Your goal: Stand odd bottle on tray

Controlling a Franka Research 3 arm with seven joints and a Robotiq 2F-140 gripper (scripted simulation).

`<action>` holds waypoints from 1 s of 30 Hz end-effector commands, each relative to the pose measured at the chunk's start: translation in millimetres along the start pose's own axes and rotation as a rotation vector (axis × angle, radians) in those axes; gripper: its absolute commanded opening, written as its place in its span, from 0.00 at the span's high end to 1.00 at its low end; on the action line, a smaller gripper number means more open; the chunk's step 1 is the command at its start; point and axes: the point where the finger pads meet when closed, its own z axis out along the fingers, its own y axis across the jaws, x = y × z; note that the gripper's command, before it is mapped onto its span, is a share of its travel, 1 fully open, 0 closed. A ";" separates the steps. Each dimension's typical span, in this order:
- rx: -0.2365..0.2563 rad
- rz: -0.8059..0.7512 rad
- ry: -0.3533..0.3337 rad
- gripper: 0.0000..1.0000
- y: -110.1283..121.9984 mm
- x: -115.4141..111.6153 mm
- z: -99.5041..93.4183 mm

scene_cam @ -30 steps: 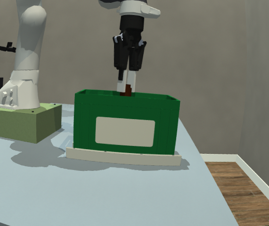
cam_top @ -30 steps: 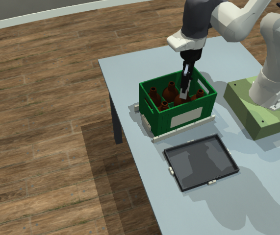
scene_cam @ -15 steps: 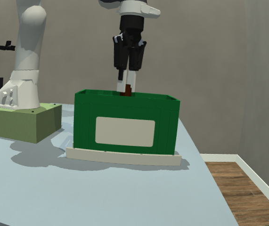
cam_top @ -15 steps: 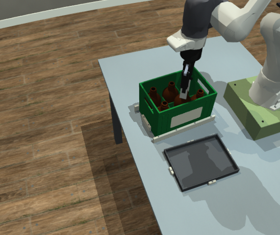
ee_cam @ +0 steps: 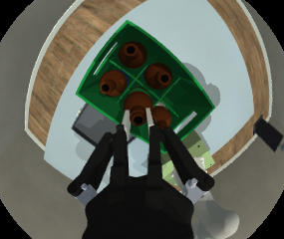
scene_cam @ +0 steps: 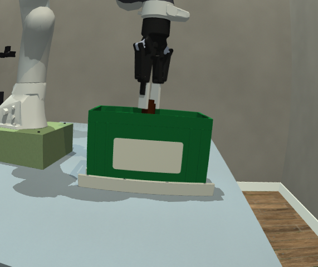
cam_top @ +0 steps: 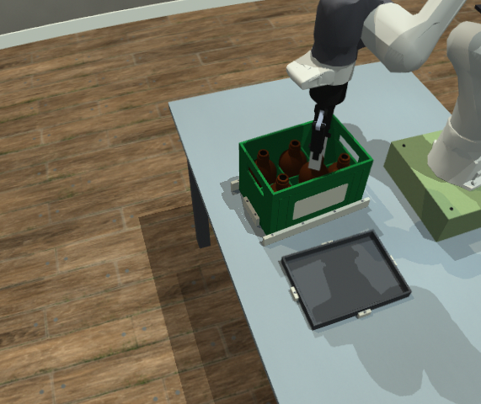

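Observation:
A green crate [cam_top: 275,209] [scene_cam: 147,126] [ee_cam: 188,96] stands on the grey table and holds several brown bottles. My gripper [cam_top: 315,162] [scene_cam: 150,104] [ee_cam: 138,115] reaches down into the crate and is shut on the neck of one brown bottle [cam_top: 307,172] [scene_cam: 152,108] [ee_cam: 138,102] in the front middle cell. That bottle is upright with its body inside the crate. The other bottles [cam_top: 293,154] [cam_top: 263,162] [cam_top: 282,180] [cam_top: 343,161] stand upright around it. The dark tray [cam_top: 344,282] lies flat and empty in front of the crate.
Beige rails [cam_top: 314,221] [scene_cam: 144,186] hold the crate's base in place. The robot's green base block [cam_top: 449,195] [scene_cam: 23,141] stands beside the crate. The table's edge runs close to the crate's left side, with wooden floor below.

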 end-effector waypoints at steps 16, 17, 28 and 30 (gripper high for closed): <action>0.002 0.007 0.004 0.90 -0.8 1.8 -4.7; 0.002 0.007 0.004 0.90 -0.8 1.8 -4.7; 0.002 0.007 0.004 0.90 -0.9 2.3 -12.5; 0.002 0.007 0.004 0.90 -1.0 2.4 -14.7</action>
